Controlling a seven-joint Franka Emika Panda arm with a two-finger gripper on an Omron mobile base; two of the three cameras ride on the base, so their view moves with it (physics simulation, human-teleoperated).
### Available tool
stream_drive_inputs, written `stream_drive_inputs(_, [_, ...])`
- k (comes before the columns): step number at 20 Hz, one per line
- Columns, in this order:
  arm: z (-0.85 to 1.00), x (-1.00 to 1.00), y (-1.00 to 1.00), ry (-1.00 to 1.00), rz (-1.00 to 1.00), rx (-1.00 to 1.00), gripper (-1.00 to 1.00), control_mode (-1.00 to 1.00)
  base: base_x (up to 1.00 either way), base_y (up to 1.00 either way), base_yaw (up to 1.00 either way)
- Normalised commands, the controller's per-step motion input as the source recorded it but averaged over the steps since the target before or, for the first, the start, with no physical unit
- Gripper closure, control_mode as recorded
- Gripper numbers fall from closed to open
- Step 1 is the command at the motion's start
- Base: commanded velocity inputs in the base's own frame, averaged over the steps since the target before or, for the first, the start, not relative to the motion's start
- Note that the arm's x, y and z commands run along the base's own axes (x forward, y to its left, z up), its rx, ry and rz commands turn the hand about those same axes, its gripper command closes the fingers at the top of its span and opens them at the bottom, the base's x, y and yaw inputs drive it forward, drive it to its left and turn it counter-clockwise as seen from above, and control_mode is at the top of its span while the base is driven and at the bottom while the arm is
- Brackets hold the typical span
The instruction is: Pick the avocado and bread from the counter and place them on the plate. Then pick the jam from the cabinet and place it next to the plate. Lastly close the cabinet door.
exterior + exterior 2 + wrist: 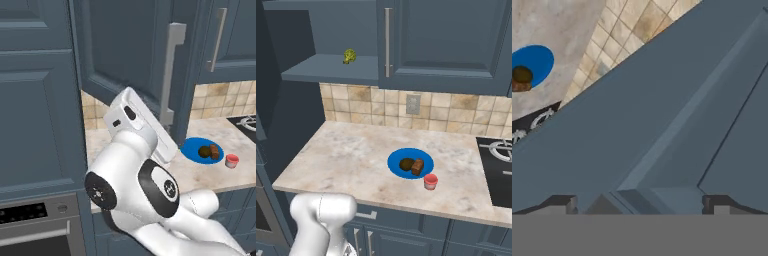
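Step in hand, by our read: closing the cabinet door [130,47] — plate and jam look done. Door hangs swung out over the counter [351,152] in the left base view, handle [169,75] on its outer edge. In the hand view the gripper [642,202] sits right up against the door panel, fingertips [562,204] spread wide w/ nothing between them — released, not grasping.

To do it well, we'd judge: push flat on the panel, well out from the hinge, near the handle side. Follow the door's arc, not a straight line. Keep wrist and elbow clear of the counter items. Ease off as the door meets the frame.

Containers:
- Blue plate [398,156] on counter, near the cooktop [501,170]. Holds avocado [406,164] and bread [418,166], touching each other, both inside the rim.
- Jam [430,181] — small jar w/ red top and pale lower part, upright, just beside the plate on the cooktop side, not on it.
- Cabinet shelf [331,67] open in right base view; one small yellow-green item [349,56] left there, too small to ID.
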Motion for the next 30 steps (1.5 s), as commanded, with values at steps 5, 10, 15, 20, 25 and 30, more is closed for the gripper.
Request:
stream_drive_inputs(5, [0.12, 0.31, -0.85, 0.0, 0.3, 0.18, -1.0, -1.0, 0.0, 0.0, 0.0])
stream_drive_inputs(10, [0.14, 0.39, -0.82, 0.0, 0.32, 0.18, -1.0, -1.0, 0.0, 0.0, 0.0])
stream_drive_inputs(15, [0.03, 0.52, -0.74, 0.0, 0.31, 0.15, -1.0, -1.0, 0.0, 0.0, 0.0])
stream_drive_inputs(20, [0.08, 0.62, -0.63, 0.0, 0.28, 0.13, -1.0, -1.0, 0.0, 0.0, 0.0])
stream_drive_inputs(25, [0.13, 0.82, -0.39, 0.03, 0.23, 0.09, -1.0, -1.0, 0.0, 0.0, 0.0])
stream_drive_inputs(30, [0.2, 1.0, -0.08, 0.07, 0.15, 0.03, -1.0, -1.0, 0.0, 0.0, 0.0])
